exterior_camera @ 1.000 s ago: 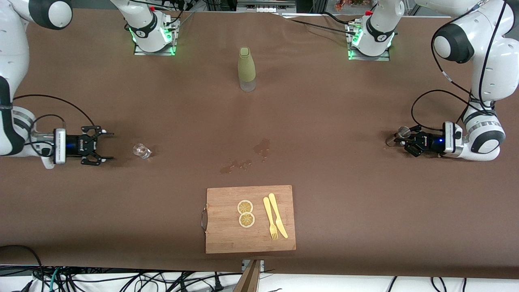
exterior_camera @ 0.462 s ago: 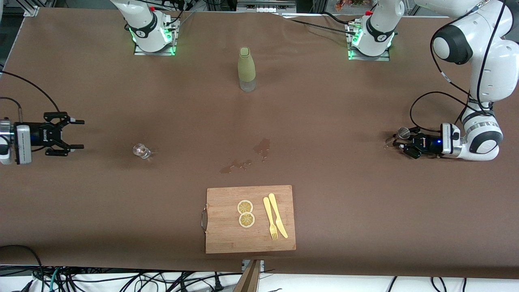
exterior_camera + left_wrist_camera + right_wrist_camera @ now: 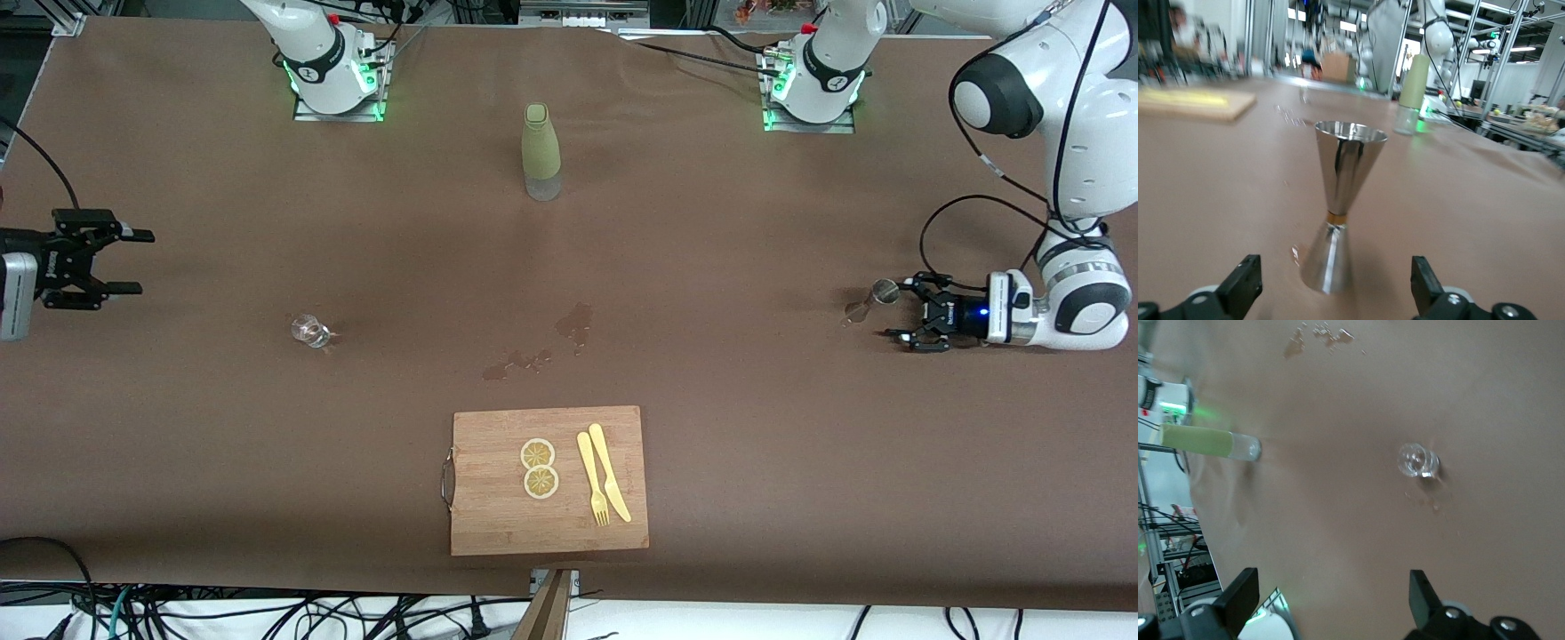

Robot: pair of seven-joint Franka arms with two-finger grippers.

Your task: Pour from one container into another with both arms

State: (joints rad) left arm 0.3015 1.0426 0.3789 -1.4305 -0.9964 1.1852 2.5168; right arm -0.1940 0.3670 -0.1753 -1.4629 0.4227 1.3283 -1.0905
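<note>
Released! Left gripper (image 3: 900, 309) has let go of the jigger (image 3: 867, 300) and backed off, fingers spread, the jigger upright on the table (image 3: 711, 267) just beside them. Right gripper (image 3: 120, 262), jaws wide, has pulled away toward its end, well apart from the glass (image 3: 310, 331). Bottle (image 3: 540, 152) stands between the bases.

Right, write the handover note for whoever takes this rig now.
Left gripper: jaws open, empty, low beside the upright steel jigger at the left arm's end of the table.
Right gripper: jaws open, empty, at the right arm's end.
Small glass stands alone on the table; wet spill marks toward the middle.
Done: both containers set down.
Left: nothing held; check whether another pour is wanted.
</note>
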